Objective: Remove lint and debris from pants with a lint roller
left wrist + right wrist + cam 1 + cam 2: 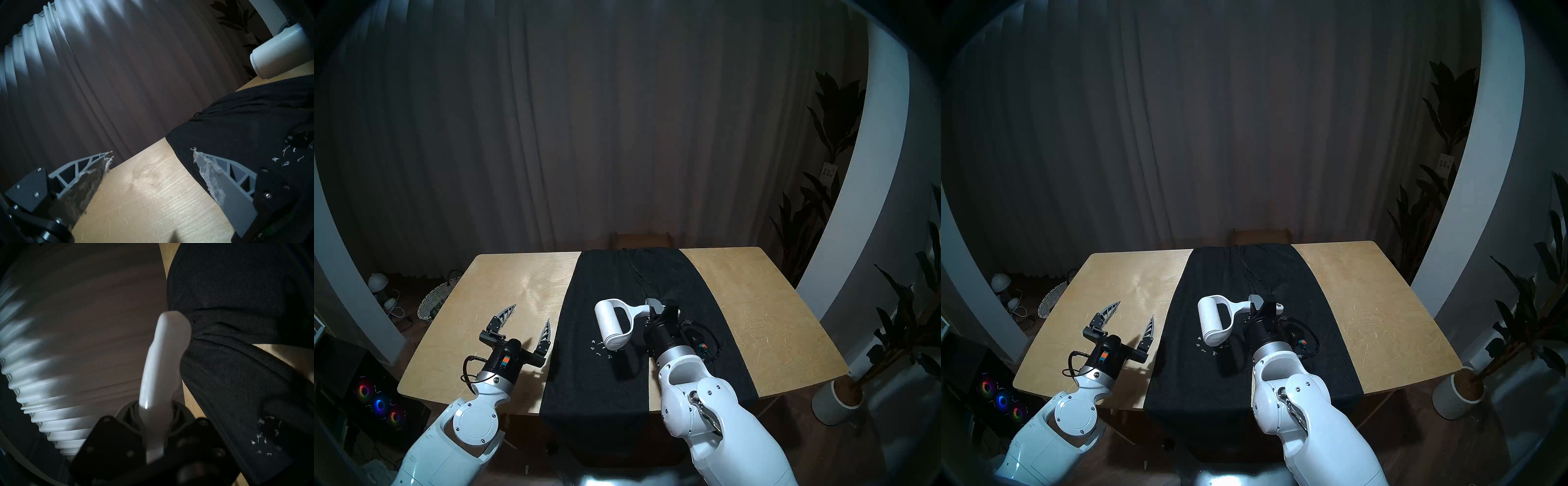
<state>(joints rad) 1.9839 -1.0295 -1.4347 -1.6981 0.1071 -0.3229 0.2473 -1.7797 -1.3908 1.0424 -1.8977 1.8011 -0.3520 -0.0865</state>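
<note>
The right gripper point(656, 307) is clamped on the smooth handle of the all-white plastic lint roller point(614, 322), holding its roll above the charcoal-black knit pants point(595, 383) spread along the light wooden table point(755, 322). Tiny white lint flecks point(598, 349) lie on the fabric just beside the roll's near end. The left gripper point(527, 317) hovers over bare table, fingers spread wide, empty.

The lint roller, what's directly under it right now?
Under the lint roller, held up by the right claw, lie the black pants with white lint flecks by its near end. Its dark shadow falls there too. The wooden table beneath the pants is covered.
</note>
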